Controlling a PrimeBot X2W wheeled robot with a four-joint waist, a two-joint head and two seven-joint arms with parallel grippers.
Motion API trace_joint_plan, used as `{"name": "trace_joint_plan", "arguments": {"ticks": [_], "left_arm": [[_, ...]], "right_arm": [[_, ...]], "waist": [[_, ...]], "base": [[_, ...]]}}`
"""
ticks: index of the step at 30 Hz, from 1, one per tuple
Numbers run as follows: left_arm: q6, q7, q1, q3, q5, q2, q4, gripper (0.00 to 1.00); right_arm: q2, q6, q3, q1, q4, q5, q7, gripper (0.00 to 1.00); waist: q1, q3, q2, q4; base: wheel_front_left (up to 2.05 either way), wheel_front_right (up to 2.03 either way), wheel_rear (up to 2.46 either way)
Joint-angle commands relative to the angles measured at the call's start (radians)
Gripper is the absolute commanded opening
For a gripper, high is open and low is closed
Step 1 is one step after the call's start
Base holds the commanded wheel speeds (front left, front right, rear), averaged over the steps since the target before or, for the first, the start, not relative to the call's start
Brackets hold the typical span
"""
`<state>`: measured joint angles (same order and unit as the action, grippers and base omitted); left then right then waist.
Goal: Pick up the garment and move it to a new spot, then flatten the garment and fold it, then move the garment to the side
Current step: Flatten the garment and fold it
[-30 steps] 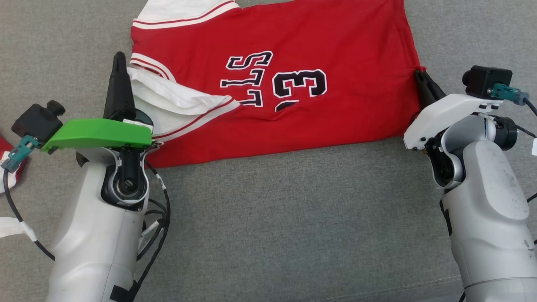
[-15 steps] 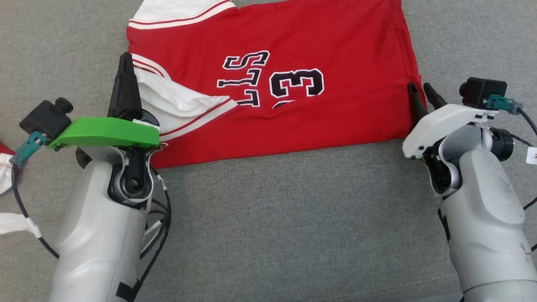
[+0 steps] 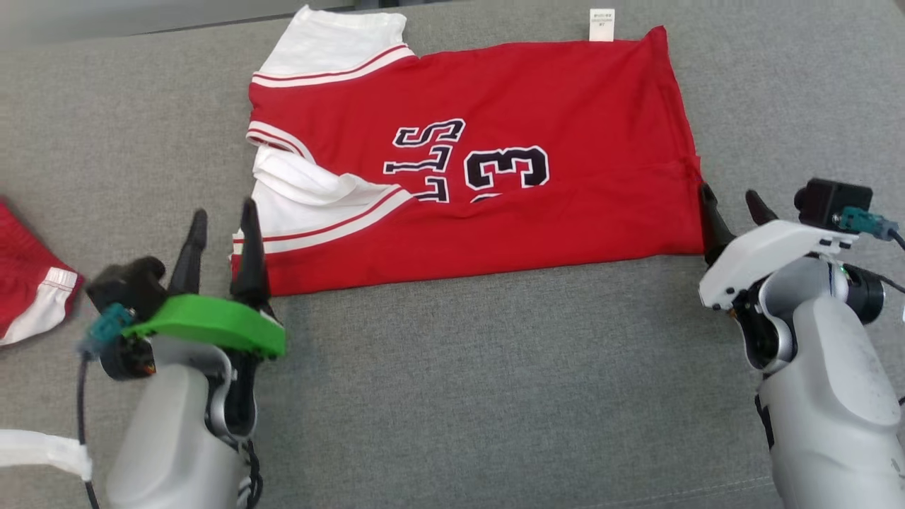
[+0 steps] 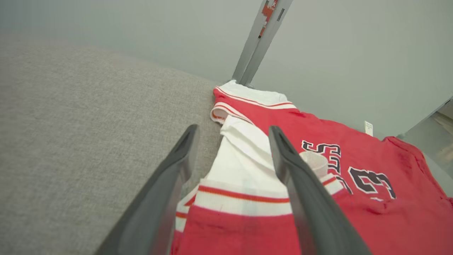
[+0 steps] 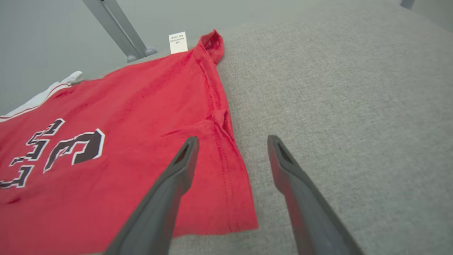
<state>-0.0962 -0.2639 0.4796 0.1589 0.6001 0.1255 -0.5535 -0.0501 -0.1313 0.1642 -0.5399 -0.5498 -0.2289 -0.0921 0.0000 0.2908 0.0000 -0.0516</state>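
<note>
Looking down from the head, I see the folded red jersey (image 3: 481, 162), limp and light, between left gripper (image 3: 223, 208) and right gripper (image 3: 728, 192), both wide, empty. Left wrist: white sleeve (image 4: 244, 166) between my jaws. Right wrist: side hem (image 5: 226, 141) between them; I'd pinch there.

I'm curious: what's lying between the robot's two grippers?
The red jersey lies stretched between the left gripper and the right gripper, as the head view shows.
</note>
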Motion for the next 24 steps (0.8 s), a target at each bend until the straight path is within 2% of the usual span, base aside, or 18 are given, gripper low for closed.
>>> {"name": "trace_joint_plan", "arguments": {"ticks": [1,6,12,17,24], "left_arm": [[0.015,0.000,-0.041,0.015,-0.037,0.004,-0.008,1.00],[0.078,0.000,-0.110,0.059,-0.144,0.007,-0.046,1.00],[0.124,0.002,-0.068,0.080,-0.182,0.003,-0.125,1.00],[0.124,0.009,-0.017,0.090,-0.183,-0.005,-0.193,1.00],[0.113,0.045,0.062,0.124,-0.201,-0.014,-0.291,1.00]], "right_arm": [[-0.001,0.001,0.011,0.026,0.018,0.015,-0.017,1.00],[-0.002,0.001,0.011,0.079,0.030,0.047,-0.111,1.00],[-0.002,0.001,0.042,0.036,-0.032,0.061,-0.166,1.00],[-0.001,0.001,0.079,-0.017,-0.109,0.068,-0.155,1.00],[0.001,0.001,0.055,-0.072,-0.224,0.086,-0.143,1.00]], "waist": [[0.0000,-0.035,0.0000,0.008],[0.0000,-0.047,0.0000,0.006],[0.0000,-0.037,0.0000,0.018],[0.0000,-0.018,0.0000,0.032],[0.0000,0.010,0.0000,0.035]], "base": [[0.00,0.00,0.00],[0.00,0.00,0.00],[0.00,0.00,0.00],[0.00,0.00,0.00],[0.00,0.00,0.00]]}}
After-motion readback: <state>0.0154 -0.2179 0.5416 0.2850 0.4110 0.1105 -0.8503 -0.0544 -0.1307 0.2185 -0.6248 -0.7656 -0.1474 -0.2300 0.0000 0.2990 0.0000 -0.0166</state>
